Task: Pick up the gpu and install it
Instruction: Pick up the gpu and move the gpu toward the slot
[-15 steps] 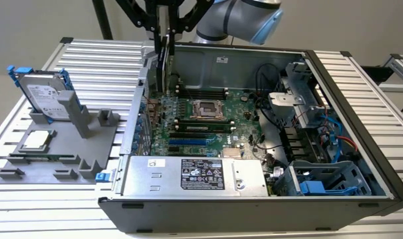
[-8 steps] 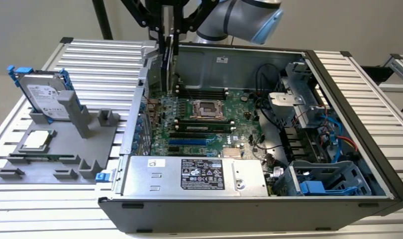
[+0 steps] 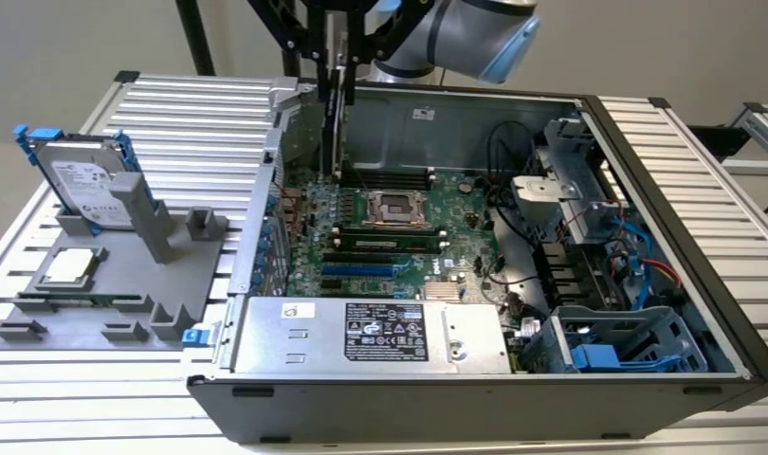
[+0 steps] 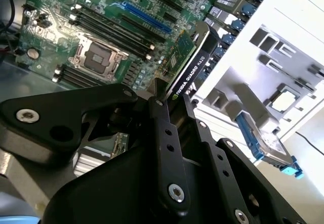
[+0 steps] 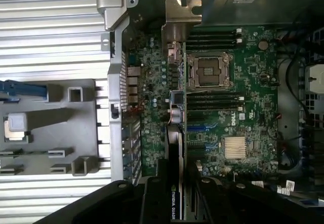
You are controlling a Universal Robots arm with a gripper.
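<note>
— Black pincer (image 4: pixel 173 98): is it holding anything?
— Yes. Its two fingers (image 4: pixel 163 127) are pinched on one edge of the gpu (image 4: pixel 198 51), which shows a black cover on one face and a green board on the other.
— Where is the card?
— In the exterior view the gpu (image 3: pixel 343 133) hangs upright and edge-on from the pincer (image 3: pixel 342 71). It is above the motherboard (image 3: pixel 397 237), inside the open computer case (image 3: pixel 485 403). It is toward the exterior view's left side of the case, near the slotted wall, and not seated in a slot.
— What lies under it?
— In the first wrist view the card's edge (image 5: pixel 174 148) runs past the CPU socket (image 5: pixel 208 69) and the memory slots (image 5: pixel 212 101).
— And farther out?
— A power supply (image 3: pixel 358 332) sits at the near end of the case. On the slatted metal table (image 3: pixel 169 100), at the exterior view's left, a grey holder (image 3: pixel 169 284) carries three things. A hard drive (image 3: pixel 87 180) with blue rails stands on edge, and a small silver CPU chip (image 3: pixel 74 267) lies flat near a memory stick.
</note>
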